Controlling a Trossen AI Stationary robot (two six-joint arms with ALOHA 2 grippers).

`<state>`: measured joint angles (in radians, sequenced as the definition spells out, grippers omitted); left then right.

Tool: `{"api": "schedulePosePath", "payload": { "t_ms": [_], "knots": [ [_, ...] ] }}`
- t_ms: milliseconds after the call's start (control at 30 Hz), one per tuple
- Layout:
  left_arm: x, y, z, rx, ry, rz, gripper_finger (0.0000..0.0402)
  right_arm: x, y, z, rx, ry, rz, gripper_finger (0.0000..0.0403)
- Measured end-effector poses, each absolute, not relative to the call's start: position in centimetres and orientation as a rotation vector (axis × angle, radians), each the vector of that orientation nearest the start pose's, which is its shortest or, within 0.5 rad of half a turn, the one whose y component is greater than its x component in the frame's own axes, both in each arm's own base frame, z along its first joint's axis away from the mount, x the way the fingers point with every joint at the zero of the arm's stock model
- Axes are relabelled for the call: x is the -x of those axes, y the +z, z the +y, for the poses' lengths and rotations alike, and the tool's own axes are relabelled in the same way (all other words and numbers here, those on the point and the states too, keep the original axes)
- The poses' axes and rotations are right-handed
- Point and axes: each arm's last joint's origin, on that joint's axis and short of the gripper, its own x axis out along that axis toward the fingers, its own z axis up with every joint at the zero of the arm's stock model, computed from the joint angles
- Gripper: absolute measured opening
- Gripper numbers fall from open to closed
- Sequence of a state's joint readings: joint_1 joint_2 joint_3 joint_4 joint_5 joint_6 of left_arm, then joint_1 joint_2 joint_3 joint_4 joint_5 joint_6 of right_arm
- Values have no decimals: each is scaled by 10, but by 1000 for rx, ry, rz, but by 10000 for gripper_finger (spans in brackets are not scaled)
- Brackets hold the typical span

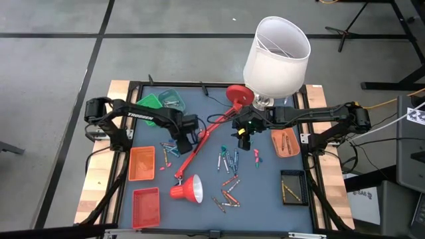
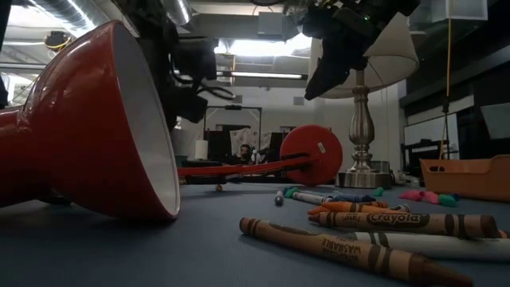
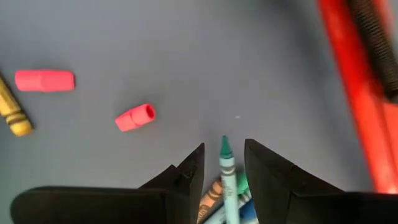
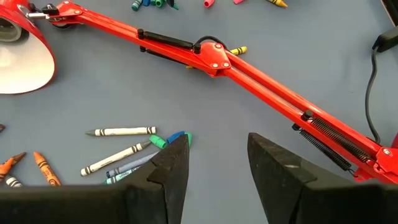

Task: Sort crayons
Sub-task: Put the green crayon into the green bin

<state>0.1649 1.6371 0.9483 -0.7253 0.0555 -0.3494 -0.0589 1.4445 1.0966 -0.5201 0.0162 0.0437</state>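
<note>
Crayons lie scattered on the blue-grey table: a small cluster [image 1: 166,147] left of the fallen red lamp's arm [image 1: 202,139], and a larger spread [image 1: 229,174] at the middle and near side. My left gripper [image 1: 178,141] points down over the left cluster, open. Its fingers stand on either side of a teal crayon [image 3: 226,163], which lies on orange, green and blue ones. Two pink pencil-cap erasers [image 3: 135,117] and a yellow crayon [image 3: 12,109] lie beside it. My right gripper [image 1: 243,141] hovers open over the table's middle, above white, green and blue crayons [image 4: 121,131].
The red lamp lies across the table, base [image 1: 238,94] far, shade [image 1: 188,191] near. A white-shaded lamp [image 1: 275,56] stands at the far right. Trays: green [image 1: 163,101], orange [image 1: 141,162], red [image 1: 146,206], brown [image 1: 284,143], black [image 1: 292,186].
</note>
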Motion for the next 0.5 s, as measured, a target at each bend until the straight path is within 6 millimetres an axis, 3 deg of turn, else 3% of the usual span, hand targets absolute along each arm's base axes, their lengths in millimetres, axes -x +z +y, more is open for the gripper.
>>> {"api": "schedulePosePath", "payload": {
  "t_ms": [500],
  "knots": [
    [-265,137,36,445,368,1366,97,-300,265,-18,-59,-90,863,163]
  ]
}}
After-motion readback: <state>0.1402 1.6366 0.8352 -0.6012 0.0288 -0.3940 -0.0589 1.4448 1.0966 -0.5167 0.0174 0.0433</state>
